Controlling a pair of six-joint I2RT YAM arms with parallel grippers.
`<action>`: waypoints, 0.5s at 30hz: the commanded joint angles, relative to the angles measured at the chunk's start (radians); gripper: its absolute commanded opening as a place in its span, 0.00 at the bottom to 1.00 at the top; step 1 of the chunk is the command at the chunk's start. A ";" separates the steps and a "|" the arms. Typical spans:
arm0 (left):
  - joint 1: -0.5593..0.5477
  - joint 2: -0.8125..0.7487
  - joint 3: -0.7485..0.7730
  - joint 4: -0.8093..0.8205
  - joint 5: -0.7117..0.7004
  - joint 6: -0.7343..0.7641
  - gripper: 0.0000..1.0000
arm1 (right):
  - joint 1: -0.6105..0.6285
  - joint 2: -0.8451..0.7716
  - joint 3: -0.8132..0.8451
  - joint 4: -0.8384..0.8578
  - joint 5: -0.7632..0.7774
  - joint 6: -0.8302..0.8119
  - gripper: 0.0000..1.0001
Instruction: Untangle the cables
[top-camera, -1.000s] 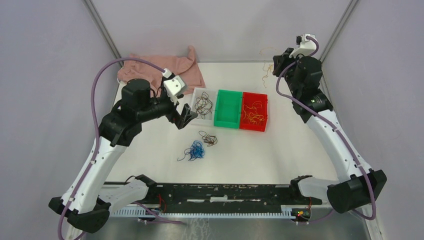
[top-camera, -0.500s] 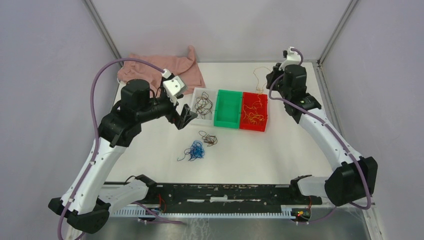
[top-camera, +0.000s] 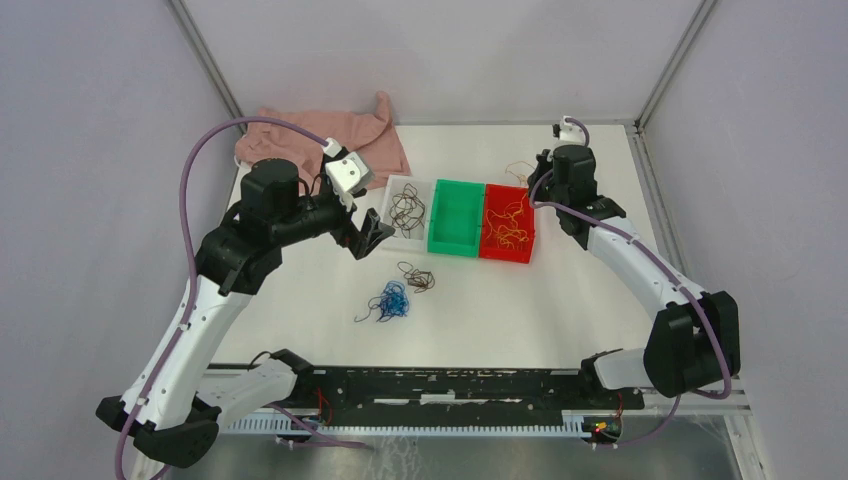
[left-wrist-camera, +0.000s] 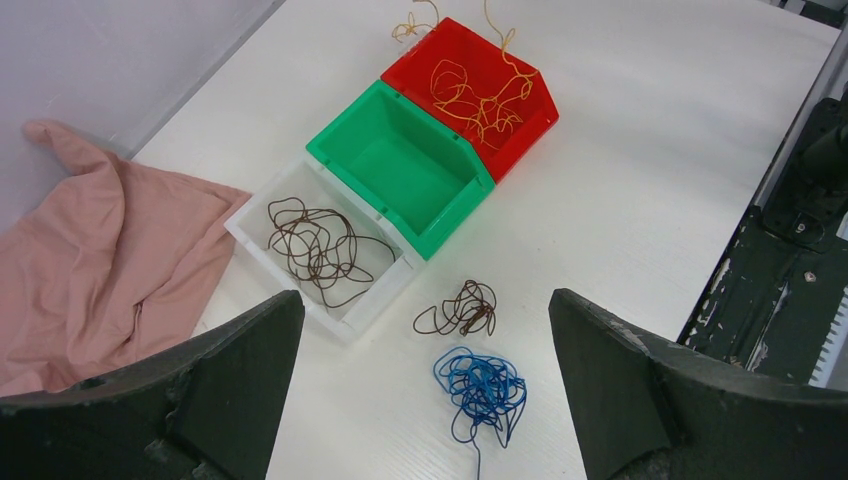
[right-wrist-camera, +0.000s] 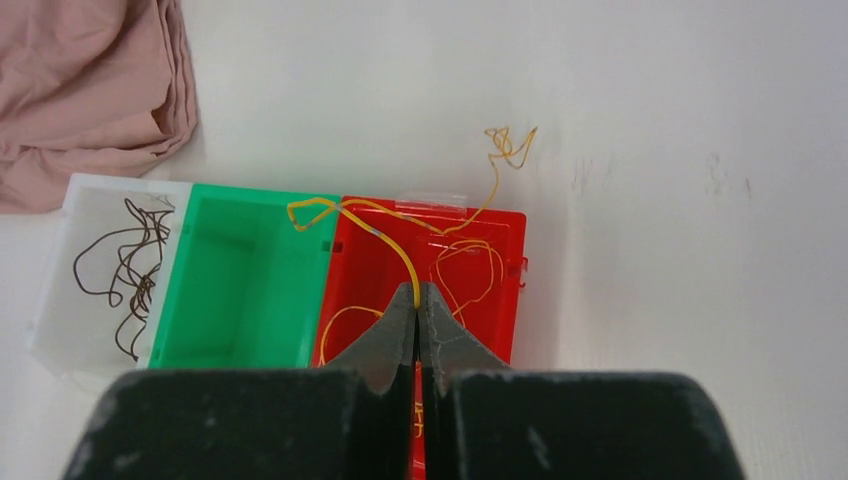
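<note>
White tabletop (top-camera: 600, 300) with three small bins, loose wire bunches and two robot arms.
Right gripper (right-wrist-camera: 416, 298), jaws pressed together, pinches a yellow-orange cable (right-wrist-camera: 385, 235) above the red bin (right-wrist-camera: 505, 217), which holds more yellow-orange strands. Left gripper (left-wrist-camera: 425, 295) hangs spread wide, holding nothing, over a blue bunch (left-wrist-camera: 483, 385) and a dark brown bunch (left-wrist-camera: 462, 310) lying just beside each other on the table. Another brown bunch (left-wrist-camera: 315, 245) lies in the white bin (left-wrist-camera: 385, 290), beside the green bin (left-wrist-camera: 455, 215).

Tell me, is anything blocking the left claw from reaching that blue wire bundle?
Nothing visible does. The blue cables lie in the open on the table below the open left gripper; a small brown bunch sits beside them, apart.
</note>
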 joint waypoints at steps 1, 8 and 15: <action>0.006 -0.009 0.006 0.029 0.014 0.028 0.99 | -0.004 -0.085 0.066 0.095 0.044 -0.032 0.00; 0.007 -0.013 0.006 0.032 0.012 0.028 0.99 | -0.031 -0.151 0.120 0.161 0.068 -0.063 0.00; 0.007 -0.007 0.010 0.034 0.011 0.024 0.99 | -0.037 -0.205 0.125 0.160 0.031 -0.057 0.00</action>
